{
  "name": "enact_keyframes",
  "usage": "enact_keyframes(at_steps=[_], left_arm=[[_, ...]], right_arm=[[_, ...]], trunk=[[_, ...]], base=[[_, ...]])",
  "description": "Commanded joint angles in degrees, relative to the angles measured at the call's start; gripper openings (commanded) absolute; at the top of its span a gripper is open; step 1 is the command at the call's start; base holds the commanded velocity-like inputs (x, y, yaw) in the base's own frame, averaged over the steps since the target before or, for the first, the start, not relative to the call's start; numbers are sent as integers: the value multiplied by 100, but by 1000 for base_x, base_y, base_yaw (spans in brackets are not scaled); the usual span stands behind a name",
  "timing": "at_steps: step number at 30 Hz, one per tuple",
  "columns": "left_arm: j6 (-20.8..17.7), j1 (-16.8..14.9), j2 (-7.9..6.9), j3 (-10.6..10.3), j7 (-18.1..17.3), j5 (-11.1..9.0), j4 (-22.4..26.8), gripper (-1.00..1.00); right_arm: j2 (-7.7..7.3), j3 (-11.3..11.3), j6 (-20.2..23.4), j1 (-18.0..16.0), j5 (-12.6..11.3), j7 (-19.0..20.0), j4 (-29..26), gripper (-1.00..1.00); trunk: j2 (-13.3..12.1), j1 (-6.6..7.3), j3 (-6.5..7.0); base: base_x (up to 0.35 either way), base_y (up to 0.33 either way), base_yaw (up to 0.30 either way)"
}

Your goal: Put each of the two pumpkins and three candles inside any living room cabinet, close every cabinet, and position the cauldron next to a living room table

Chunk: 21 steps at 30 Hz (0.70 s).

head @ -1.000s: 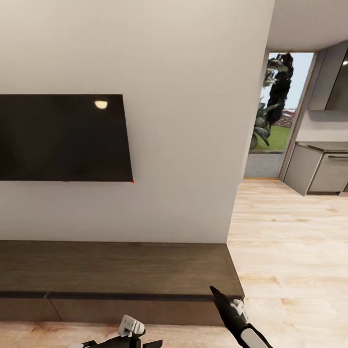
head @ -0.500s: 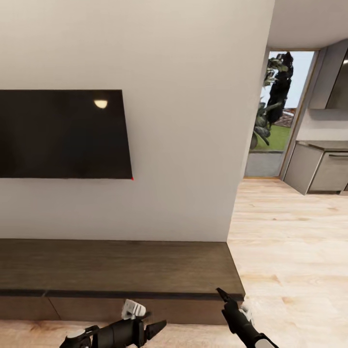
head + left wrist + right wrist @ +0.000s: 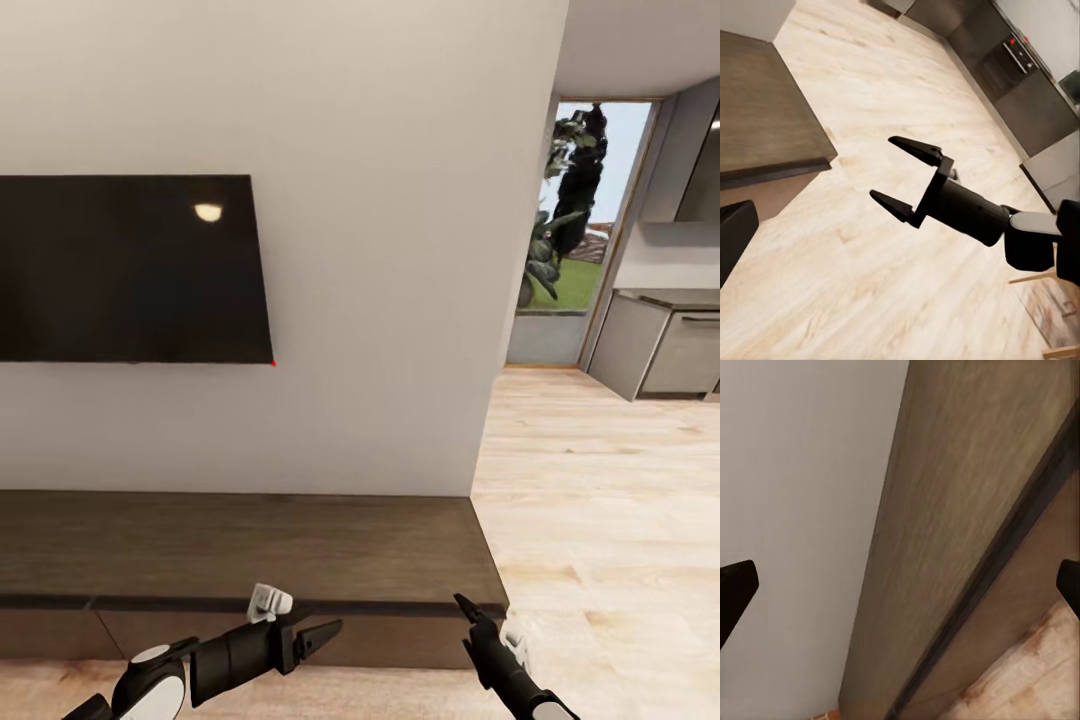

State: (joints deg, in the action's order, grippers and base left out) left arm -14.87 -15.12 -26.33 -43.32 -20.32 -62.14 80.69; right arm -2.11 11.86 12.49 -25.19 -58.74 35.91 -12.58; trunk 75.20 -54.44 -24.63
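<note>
Against the wall, the long cabinet (image 3: 250, 560) is faced lengthwise; right gripper (image 3: 466, 607), nearer its end, and left gripper (image 3: 318, 637) are both held open.

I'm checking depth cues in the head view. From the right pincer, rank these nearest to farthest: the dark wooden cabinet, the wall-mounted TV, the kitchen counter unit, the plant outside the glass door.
1. Cabinet, just ahead of the right pincer, at its end.
2. TV, on the wall above, to the left.
3. Kitchen counter unit, far right across the floor.
4. Plant, beyond the doorway, outdoors.
</note>
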Motion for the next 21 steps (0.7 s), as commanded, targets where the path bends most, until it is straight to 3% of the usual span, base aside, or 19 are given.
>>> enact_keyframes(at_steps=[1, 21], left_arm=[[-28, -4, -1, -5, -49, -64, -5, 100], [1, 0, -4, -23, -259, 14, -8, 100]], right_arm=[[-7, 11, 50, -4, -51, 5, 2, 100], [41, 41, -217, -4, -93, 11, 4, 100]], trunk=[[45, -23, -25], [848, -462, -384]], base=[[0, 0, 0], [0, 0, 0]])
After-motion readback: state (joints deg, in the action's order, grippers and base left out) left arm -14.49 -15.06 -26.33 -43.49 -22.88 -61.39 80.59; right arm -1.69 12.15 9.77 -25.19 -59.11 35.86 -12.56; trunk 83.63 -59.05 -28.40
